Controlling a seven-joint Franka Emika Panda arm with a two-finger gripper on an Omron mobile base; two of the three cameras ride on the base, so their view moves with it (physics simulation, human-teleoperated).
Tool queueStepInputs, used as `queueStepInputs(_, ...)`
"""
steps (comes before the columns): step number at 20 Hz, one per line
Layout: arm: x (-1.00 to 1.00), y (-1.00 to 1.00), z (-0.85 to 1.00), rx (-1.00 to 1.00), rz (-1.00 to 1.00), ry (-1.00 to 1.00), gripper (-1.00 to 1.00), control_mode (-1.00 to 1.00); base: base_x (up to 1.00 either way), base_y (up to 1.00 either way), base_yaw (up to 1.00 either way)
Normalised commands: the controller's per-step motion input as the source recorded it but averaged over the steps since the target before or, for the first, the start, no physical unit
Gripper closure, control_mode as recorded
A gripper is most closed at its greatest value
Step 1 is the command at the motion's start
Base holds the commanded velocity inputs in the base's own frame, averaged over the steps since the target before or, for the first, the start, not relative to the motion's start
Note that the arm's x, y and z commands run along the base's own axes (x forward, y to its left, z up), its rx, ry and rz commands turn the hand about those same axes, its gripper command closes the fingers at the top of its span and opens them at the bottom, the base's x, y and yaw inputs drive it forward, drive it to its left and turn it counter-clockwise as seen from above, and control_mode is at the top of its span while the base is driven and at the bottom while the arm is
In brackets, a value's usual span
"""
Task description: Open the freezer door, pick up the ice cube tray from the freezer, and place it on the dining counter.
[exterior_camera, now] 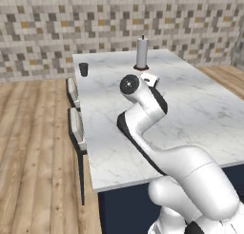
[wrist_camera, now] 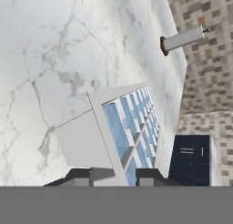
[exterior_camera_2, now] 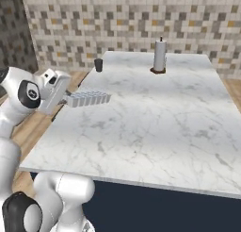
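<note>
My gripper [exterior_camera_2: 66,98] is shut on one end of the ice cube tray [exterior_camera_2: 88,99], a white tray with two rows of pale blue cubes. In the hand view the ice cube tray [wrist_camera: 123,132] stretches away from my gripper [wrist_camera: 116,177], with one fingertip on each side of it. The tray hangs over the left part of the dining counter [exterior_camera_2: 155,122], well above the marble, not touching it. In the left base view my own arm covers the hand above the dining counter [exterior_camera: 190,114]. The freezer and the freezer door are out of view.
An upright paper towel roll [exterior_camera_2: 160,56] on a brown base stands at the counter's far side, also in the left base view [exterior_camera: 142,52]. A small dark cup [exterior_camera_2: 98,65] sits at the far left corner. Two stools [exterior_camera: 76,126] stand along the counter's left edge.
</note>
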Motion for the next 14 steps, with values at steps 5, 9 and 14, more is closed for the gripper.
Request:
queueStepInputs(5,0.20,0.00,-0.21,0.03,-0.15,0.11,1.00,-1.00,0.00,0.00,0.00)
queueStepInputs(9,0.25,0.00,-0.34,0.01,-0.12,0.06,1.00,-1.00,0.00,0.00,0.00)
queueStepInputs(14,0.36,0.00,-0.49,0.00,-0.07,0.00,1.00,-1.00,0.00,0.00,0.00)
